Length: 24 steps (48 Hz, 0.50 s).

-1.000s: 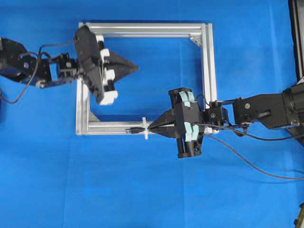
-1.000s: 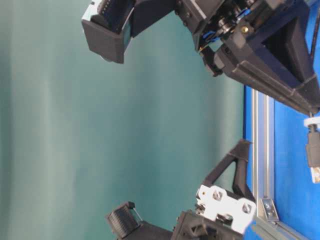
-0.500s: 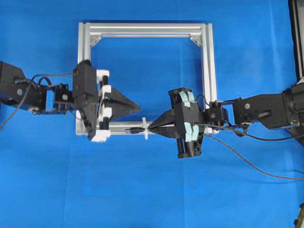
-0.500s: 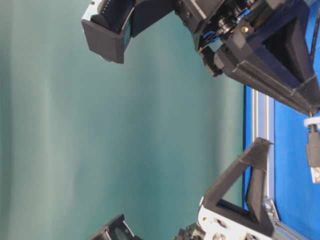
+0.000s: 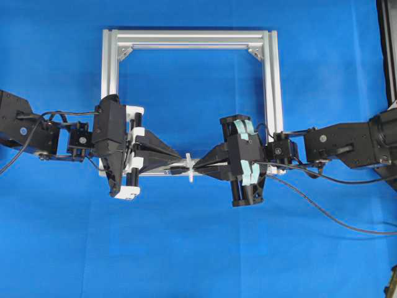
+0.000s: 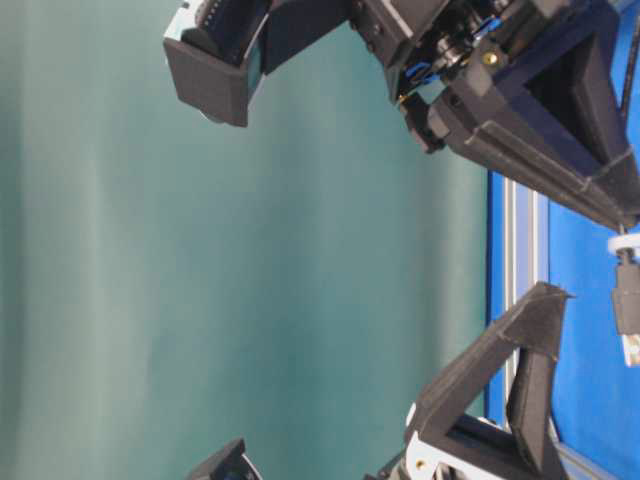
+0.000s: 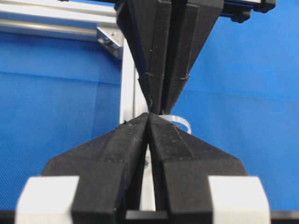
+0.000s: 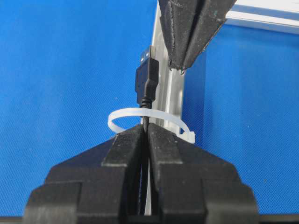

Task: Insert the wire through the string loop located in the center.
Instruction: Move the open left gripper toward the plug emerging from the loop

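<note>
Since the earlier frames, the left gripper [image 5: 181,160] has swung down from the aluminium frame's [image 5: 273,93] upper left to its lower rail, jaws clenched and empty, tips just beside the USB plug [image 8: 145,80]. Opposite it, the right gripper [image 5: 200,164] clamps the wire [image 8: 146,122] just behind the plug, holding it level so the plug already pokes through the white string loop [image 8: 148,116]. Facing tips suggest a hand-over to pull the cable onward.
</note>
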Tool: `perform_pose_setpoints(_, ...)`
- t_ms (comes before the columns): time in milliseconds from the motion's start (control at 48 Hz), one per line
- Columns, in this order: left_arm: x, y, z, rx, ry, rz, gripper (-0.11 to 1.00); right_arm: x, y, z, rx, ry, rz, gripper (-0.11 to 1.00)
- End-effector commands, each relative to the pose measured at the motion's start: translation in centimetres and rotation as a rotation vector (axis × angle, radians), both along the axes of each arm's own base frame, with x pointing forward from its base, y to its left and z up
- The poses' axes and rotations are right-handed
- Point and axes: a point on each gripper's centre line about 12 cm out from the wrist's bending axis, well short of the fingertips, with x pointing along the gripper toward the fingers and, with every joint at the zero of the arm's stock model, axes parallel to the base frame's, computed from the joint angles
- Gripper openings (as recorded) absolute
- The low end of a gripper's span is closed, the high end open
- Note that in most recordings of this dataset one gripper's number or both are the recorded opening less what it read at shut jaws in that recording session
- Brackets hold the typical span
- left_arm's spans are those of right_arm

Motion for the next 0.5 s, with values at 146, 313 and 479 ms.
perform_pose_setpoints(146,0.2,-0.5,1.3,-0.006,-0.04,-0.014,0.12,0.4,0.1,0.8,0.002,-0.032,0.002,-0.02)
perform_pose_setpoints(313,0.1,-0.8,1.2,-0.005,-0.035,-0.023,0.61,0.4,0.1,0.9,0.004,-0.034,0.001,-0.02)
perform_pose_setpoints(479,0.0,-1.2,1.0,-0.005,-0.027,-0.034,0.93,0.4,0.1,0.9,0.003,-0.034,0.001,-0.02)
